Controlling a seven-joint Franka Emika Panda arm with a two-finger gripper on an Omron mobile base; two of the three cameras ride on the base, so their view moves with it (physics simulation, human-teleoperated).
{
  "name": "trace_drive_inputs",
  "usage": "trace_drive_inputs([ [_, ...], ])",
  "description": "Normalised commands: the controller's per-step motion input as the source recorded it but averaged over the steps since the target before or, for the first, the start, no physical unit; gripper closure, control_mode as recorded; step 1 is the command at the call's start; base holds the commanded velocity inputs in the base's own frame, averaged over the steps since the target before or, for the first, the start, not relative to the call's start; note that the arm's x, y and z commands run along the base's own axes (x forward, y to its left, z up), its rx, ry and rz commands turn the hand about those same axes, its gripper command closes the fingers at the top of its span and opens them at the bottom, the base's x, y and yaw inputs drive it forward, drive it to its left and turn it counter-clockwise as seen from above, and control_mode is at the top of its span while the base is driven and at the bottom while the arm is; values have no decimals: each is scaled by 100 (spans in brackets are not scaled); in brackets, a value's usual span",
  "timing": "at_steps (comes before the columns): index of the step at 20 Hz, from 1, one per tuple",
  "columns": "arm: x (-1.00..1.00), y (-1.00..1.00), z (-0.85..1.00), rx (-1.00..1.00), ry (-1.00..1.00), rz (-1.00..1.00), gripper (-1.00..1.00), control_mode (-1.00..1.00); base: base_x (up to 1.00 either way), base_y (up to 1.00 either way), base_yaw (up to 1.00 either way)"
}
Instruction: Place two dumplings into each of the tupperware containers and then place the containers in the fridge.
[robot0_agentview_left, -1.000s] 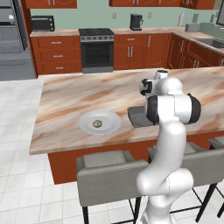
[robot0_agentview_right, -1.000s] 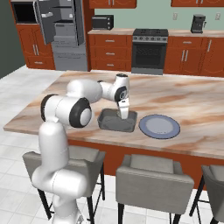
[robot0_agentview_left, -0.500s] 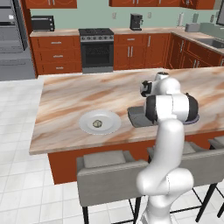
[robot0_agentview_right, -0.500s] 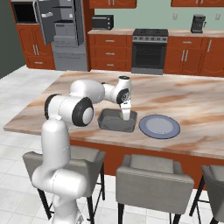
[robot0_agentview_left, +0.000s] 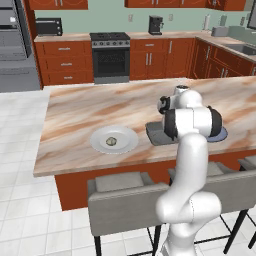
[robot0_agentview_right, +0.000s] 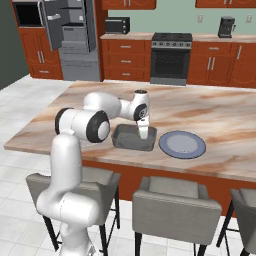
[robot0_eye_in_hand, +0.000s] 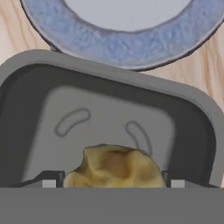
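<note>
Closest, gripper (robot0_eye_in_hand: 113, 183) hung low inside grey container (robot0_eye_in_hand: 192, 109), jaws spread wide either side of dumpling (robot0_eye_in_hand: 114, 168); whether dumpling rested on container floor or was gripped, could not tell. Step in hand, by judgement: dropping dumpling into container. Next move probably called for straight lift clear of rim, then reach for second dumpling (robot0_agentview_left: 112, 141) on white plate (robot0_agentview_left: 127, 136). Just right of container, blue plate (robot0_agentview_right: 182, 144). Far back, fridge (robot0_agentview_right: 70, 35) stood open.

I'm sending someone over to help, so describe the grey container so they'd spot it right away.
On the marble island counter, look beside the blue-grey plate. The grey container is rectangular with rounded corners, and a tan dumpling lies inside; the plates are round.
</note>
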Motion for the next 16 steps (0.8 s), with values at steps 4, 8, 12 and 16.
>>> trace_drive_inputs([
  [4,6,0,-35,-1,-3,-3,100,-100,0,0,0],
  [8,21,0,-22,0,0,-1,100,-100,0,0,0],
  [12,30,0,-7,0,0,0,100,-100,0,0,0],
  [16,44,0,0,0,0,0,100,-100,0,0,0],
])
